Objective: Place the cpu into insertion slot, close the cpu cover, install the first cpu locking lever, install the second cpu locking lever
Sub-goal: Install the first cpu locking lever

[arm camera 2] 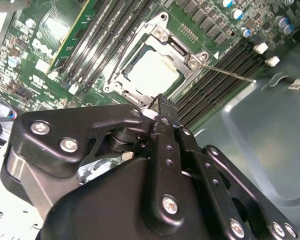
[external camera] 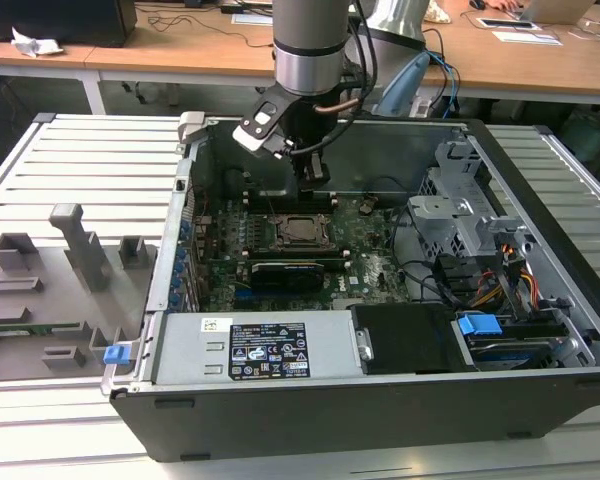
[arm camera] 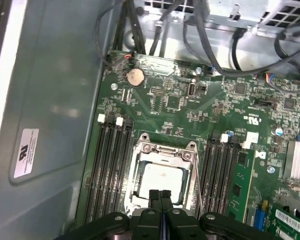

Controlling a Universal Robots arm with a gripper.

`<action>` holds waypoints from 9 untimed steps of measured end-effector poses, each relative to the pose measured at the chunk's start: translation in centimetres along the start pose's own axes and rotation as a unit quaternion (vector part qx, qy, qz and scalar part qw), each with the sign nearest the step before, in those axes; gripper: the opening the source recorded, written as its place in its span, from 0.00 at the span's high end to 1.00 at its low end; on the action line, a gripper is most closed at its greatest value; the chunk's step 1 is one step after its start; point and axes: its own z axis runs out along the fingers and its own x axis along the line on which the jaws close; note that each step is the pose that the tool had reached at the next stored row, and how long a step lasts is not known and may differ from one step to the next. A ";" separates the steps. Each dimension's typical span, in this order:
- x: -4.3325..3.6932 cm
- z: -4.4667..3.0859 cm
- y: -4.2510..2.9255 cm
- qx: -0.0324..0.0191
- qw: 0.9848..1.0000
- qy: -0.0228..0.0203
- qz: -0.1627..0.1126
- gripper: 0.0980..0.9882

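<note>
In the first wrist view the cpu (arm camera: 162, 180) sits in the insertion slot (arm camera: 136, 187), cpu cover (arm camera: 167, 152) down — the gripper (arm camera: 160, 195) pinched shut, empty — while a locking lever (arm camera 2: 228, 72) looks unlatched.

The tool (arm camera: 160, 195) hides part of the cpu cover (arm camera: 165, 151).

Pale silver cpu (arm camera: 162, 181) flat beneath lowered grey cpu cover (arm camera: 164, 150) frame

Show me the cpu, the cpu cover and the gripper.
cpu (arm camera: 161, 181), first wrist view, middle of its pale top.
cpu cover (arm camera: 162, 154), first wrist view, grey frame bar.
gripper (arm camera: 159, 193), first wrist view, between its fingertips.
</note>
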 end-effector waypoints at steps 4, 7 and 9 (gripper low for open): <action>0.00 0.00 0.00 0.000 1.000 0.001 -0.012 0.99; 0.00 0.00 0.00 0.001 0.999 0.002 -0.032 0.99; 0.00 0.00 0.00 0.002 0.999 0.003 -0.044 0.99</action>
